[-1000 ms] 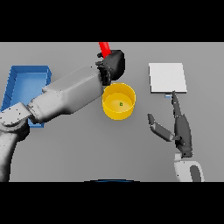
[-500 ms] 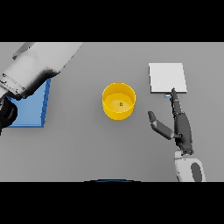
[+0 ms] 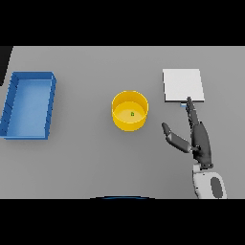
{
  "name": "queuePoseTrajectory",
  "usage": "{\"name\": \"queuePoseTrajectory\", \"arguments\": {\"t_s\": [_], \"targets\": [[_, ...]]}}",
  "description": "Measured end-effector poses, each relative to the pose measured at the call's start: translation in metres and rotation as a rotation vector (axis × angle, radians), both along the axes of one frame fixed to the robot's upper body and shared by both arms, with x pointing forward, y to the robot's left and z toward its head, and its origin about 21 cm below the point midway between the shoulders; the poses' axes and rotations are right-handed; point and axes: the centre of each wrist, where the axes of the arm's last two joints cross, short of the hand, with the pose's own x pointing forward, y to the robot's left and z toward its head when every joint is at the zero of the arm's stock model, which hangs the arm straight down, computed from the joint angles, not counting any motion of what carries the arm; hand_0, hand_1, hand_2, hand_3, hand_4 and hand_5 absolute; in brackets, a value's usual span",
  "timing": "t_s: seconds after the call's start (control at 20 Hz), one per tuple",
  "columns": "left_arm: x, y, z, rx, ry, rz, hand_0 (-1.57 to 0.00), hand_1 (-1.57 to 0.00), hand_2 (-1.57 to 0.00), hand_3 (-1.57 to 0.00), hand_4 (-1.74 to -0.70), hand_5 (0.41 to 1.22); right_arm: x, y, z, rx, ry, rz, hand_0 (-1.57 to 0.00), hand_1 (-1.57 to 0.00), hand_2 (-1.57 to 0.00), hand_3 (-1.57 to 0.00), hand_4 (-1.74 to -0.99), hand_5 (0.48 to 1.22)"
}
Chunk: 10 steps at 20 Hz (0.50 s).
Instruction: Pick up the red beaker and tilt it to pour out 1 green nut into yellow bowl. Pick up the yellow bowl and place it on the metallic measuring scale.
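Note:
The yellow bowl point(image 3: 119, 114) stands upright at the table's middle, and one small green nut point(image 3: 132, 114) lies inside it. Right of it, towards the back, is the flat metallic measuring scale point(image 3: 183, 85), with nothing on it. My right hand point(image 3: 200, 142) rests open to the right of the bowl. Its straight fingers point(image 3: 192, 113) point up at the scale's near edge and its thumb is spread towards the bowl. The red beaker and my left hand are out of sight. Only a dark sliver of the left arm point(image 3: 5, 62) shows at the left edge.
A blue rectangular bin point(image 3: 28, 105) lies at the left side of the table, with nothing visible in it. Grey tabletop separates the bin from the bowl and the bowl from the scale.
My left arm, which held the red beaker tilted over the bowl, has swung away to the left and left the view, taking the beaker. The right hand has stayed put.

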Motion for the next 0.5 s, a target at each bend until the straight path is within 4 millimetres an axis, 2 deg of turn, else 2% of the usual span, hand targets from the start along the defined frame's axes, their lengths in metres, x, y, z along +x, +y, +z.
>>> {"name": "queuePoseTrajectory", "arguments": {"t_s": [0.15,0.3,0.5], "targets": [[-0.008,0.04,-0.025,-0.201,-0.039,0.145,-1.57,-1.57,-1.57,-1.43,-1.74,1.221,0.001,0.0,0.002,-0.009,-0.016,0.012,0.0,0.0,0.0,0.0,-1.217,0.599],[-0.023,0.067,-0.06,-0.37,-0.067,0.268,-1.57,-1.57,-1.57,-1.45,-1.74,1.221,0.002,-0.002,-0.002,-0.034,0.008,0.012,0.0,0.0,0.0,0.0,-1.209,0.62],[-0.054,0.081,-0.108,-0.508,-0.051,0.416,-1.57,-1.57,-1.57,-1.45,-1.74,1.221,0.0,0.0,0.001,-0.056,-0.001,0.033,0.0,0.0,0.0,0.0,-1.206,0.653]]}}
